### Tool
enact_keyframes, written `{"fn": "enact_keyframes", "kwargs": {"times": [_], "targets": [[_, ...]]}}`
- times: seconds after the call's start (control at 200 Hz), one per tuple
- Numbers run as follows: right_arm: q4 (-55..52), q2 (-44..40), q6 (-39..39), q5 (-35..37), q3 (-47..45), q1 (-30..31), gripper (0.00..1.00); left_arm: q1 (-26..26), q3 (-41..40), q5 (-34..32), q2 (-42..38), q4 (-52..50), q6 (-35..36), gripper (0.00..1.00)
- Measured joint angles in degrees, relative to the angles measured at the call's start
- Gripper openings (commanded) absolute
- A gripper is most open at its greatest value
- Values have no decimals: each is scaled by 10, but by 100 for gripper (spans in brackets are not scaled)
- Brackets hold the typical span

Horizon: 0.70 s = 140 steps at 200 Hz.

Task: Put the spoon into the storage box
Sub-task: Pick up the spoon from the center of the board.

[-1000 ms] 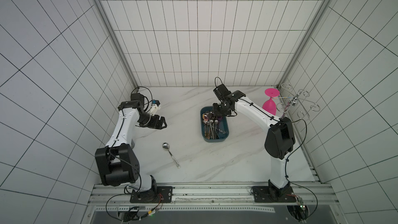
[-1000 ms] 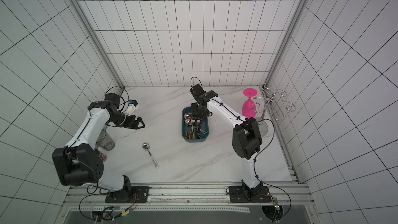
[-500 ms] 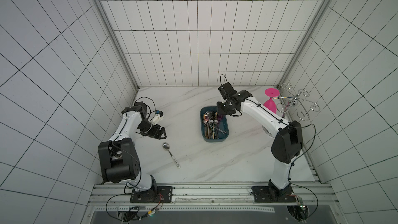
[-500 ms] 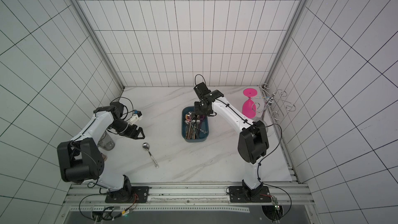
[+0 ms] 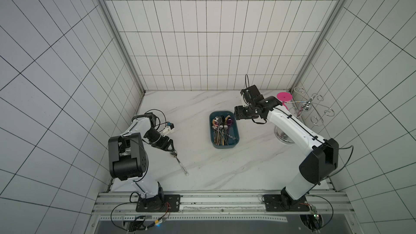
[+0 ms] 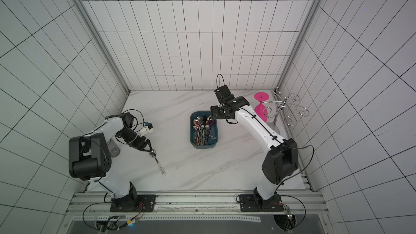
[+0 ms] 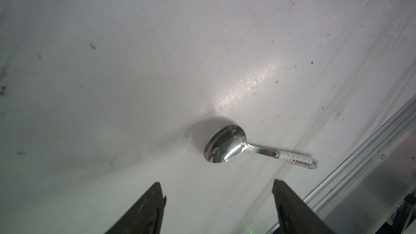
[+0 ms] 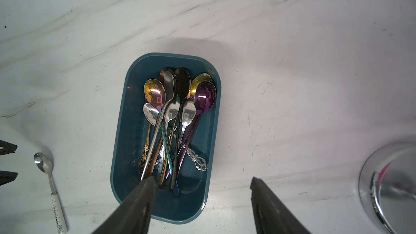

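A small steel spoon (image 5: 179, 162) with a white printed handle lies on the marble table, left of centre in both top views. My left gripper (image 7: 217, 183) hovers just short of its bowl (image 7: 225, 146). The jaws are open with only bare table between them. The storage box (image 5: 211, 131), a dark teal tray, holds several coloured spoons. My right gripper (image 8: 202, 178) is open and empty above the box's far right corner (image 6: 212, 113). The right wrist view also catches the loose spoon (image 8: 48, 176) beside the box (image 8: 130, 120).
A pink goblet (image 5: 284, 100) and a wire rack (image 5: 311, 106) on a chrome base (image 8: 391, 187) stand at the back right. A grey cup (image 6: 113, 147) sits behind the left arm. An aluminium rail (image 5: 213, 199) borders the table's front edge.
The right gripper has opened and drawn back from over the box toward the right. The left gripper has come forward and down to the spoon's bowl, its jaws narrowing a little.
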Motion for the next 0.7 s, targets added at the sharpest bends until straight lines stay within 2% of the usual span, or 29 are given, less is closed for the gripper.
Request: {"fn": "enact_keyframes", "kwargs": {"times": [0.005, 0.015, 0.385, 0.54, 0.7], "targets": [[0, -1, 0, 0, 0, 0, 96, 0, 0, 0, 1, 0, 0, 76], [0, -4, 0, 0, -1, 0, 100, 0, 0, 1, 2, 0, 0, 75], [39, -83, -48, 15, -51, -8, 99, 0, -5, 12, 55, 30, 4, 55], [54, -96, -54, 26, -66, -12, 99, 0, -11, 18, 59, 45, 6, 48], [78, -121, -59, 37, -96, -22, 99, -2, -19, 23, 59, 50, 5, 37]]}}
